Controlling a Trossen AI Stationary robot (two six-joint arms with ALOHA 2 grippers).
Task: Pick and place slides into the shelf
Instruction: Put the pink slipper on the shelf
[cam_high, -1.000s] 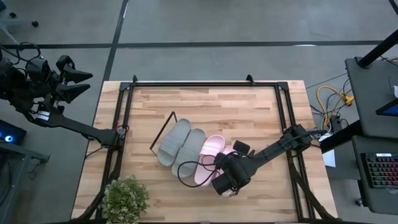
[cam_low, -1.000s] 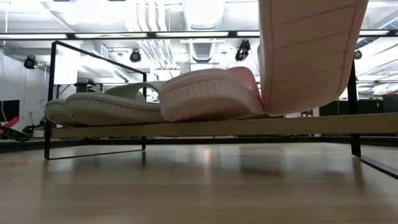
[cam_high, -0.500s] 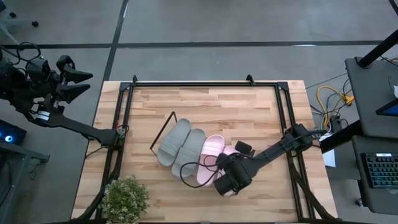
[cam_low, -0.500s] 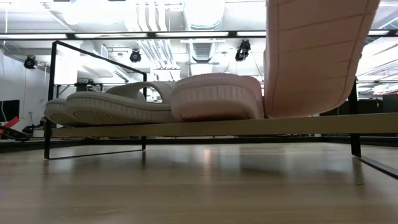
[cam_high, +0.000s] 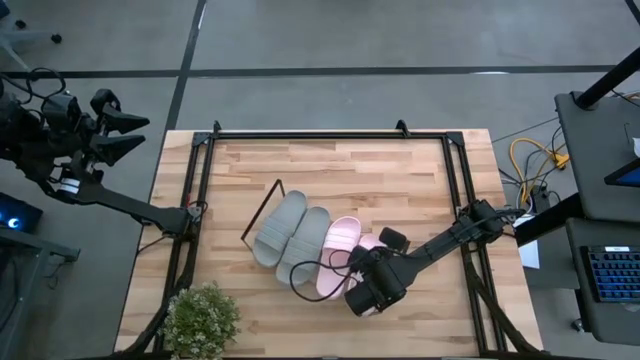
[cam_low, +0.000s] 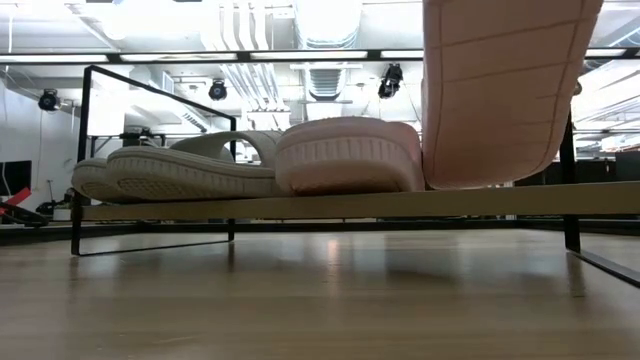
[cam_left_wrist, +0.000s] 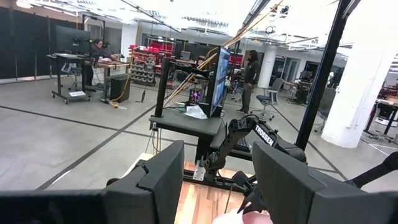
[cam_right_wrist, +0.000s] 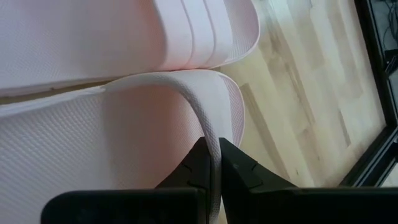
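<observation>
From above, the right gripper (cam_high: 366, 296) hangs over the shelf (cam_high: 262, 212), where two grey slides (cam_high: 291, 233) and one pink slide (cam_high: 336, 255) lie side by side; the left gripper (cam_high: 128, 135) waits off the table's left edge, fingers parted and empty. At table height, the second pink slide (cam_low: 500, 90) hangs upright, just beside the lying pink one. The right wrist view shows the fingers (cam_right_wrist: 200, 163) pinched on that slide's strap.

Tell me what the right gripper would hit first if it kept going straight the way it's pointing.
Probably the light-wood shelf board: the right gripper, shut on a light pink ribbed-strap slide, points down beside the other pink slide; depth is unclear.
</observation>
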